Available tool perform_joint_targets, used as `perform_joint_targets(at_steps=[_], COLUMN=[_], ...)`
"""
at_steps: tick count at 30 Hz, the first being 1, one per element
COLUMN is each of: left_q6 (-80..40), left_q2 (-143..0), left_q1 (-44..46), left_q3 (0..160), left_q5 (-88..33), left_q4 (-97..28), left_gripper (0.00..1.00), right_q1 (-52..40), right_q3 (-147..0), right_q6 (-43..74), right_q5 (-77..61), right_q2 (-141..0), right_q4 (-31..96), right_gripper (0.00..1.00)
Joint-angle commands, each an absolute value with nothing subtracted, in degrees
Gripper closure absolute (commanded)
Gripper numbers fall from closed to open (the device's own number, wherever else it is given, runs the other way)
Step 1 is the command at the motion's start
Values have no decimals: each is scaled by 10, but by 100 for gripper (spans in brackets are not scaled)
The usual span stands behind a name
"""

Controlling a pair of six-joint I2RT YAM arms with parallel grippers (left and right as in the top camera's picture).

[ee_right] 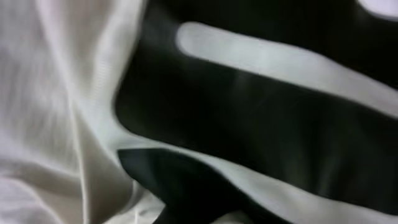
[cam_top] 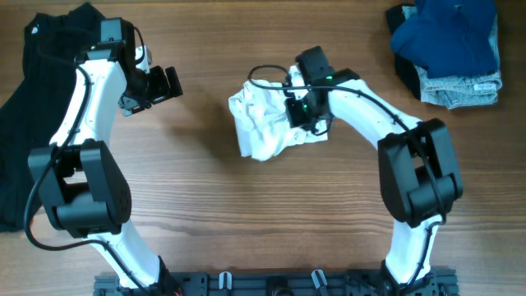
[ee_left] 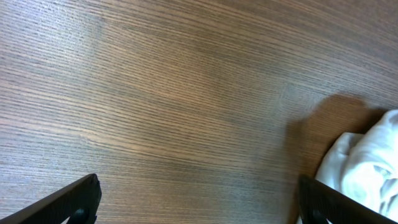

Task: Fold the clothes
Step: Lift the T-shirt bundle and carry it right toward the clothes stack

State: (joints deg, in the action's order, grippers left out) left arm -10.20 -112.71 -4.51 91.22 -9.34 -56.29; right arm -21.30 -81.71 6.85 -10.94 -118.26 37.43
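The white T-shirt (cam_top: 259,123) lies crumpled in a heap at the middle of the wooden table. My right gripper (cam_top: 302,113) is down in the heap's right edge. The right wrist view is filled with white fabric (ee_right: 56,93) and bold black lettering (ee_right: 249,124). A dark finger (ee_right: 186,193) is buried in the folds and looks shut on the cloth. My left gripper (cam_top: 164,82) is open and empty over bare wood, left of the shirt. In the left wrist view its fingers (ee_left: 199,193) are spread wide, with the shirt's edge (ee_left: 367,162) at the right.
A long black garment (cam_top: 25,123) lies along the table's left edge, behind the left arm. A pile of folded navy-blue and pale denim pieces (cam_top: 452,49) sits at the far right corner. Bare wood (cam_top: 205,214) shows at the front.
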Motion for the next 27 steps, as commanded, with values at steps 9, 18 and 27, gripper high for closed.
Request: perform_joint_targets(at_steps=[9, 18, 27], left_q6=[-94, -95, -95], left_q2=[-1136, -1136, -1136], left_q1=[-47, -64, -113], left_q3=[907, 907, 907], left_q5=[-102, -102, -102], left_q4=[-554, -546, -547], left_gripper=[0, 0, 0], right_q1=[-96, -196, -278], right_q3=[-975, -1056, -944], right_q6=[-53, -73, 31], right_q5=[-76, -132, 61], right_q2=[-1197, -1187, -1191], right_q4=[445, 564, 503], right_gripper=[35, 3, 0])
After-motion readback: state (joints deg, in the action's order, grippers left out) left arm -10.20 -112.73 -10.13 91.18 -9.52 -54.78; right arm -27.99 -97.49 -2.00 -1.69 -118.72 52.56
